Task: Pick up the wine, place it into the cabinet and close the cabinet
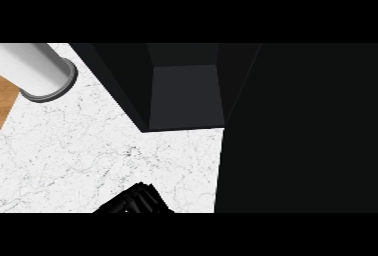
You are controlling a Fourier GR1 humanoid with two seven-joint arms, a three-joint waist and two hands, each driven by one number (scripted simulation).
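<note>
The dark, boxy cabinet [184, 95] stands open on the white marbled counter [81, 150]. No wine shows. One black hand [135, 202] is at the lower edge; which hand, and its grasp, I cannot tell. A grey-rimmed white cylinder [37, 70] lies upper left.

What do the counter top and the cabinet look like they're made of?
Counter top: probably marble or marble-look stone, white with fine grey veins, matte. Cabinet: dark, near-black flat panels with no grain visible, perhaps painted board or laminate; the look leaves it open.

White marbled counter [88, 155]; wood floor [6, 100] at left edge; white cylinder [37, 70] upper left
</note>
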